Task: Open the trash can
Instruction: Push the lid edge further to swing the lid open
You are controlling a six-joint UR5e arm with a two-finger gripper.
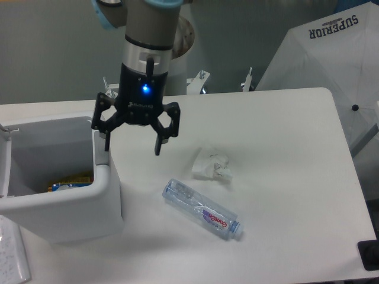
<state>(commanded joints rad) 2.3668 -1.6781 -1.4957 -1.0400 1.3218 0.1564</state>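
Note:
The trash can [71,216], a boxy white bin, stands at the table's left with its top uncovered. Its lid [5,155] is swung back to the far left, and only a thin edge of it shows. Inside lie some orange and blue scraps [66,180]. A grey latch tab [102,156] sits on the bin's right rim. My gripper [132,148] hangs open just above and to the right of that rim, with nothing between its black fingers; the left fingertip is close over the tab.
A clear plastic bottle [202,210] lies on its side right of the bin, with a crumpled tissue [211,164] just behind it. A white umbrella [331,65] stands at the far right. Paper [12,260] lies at the front left corner.

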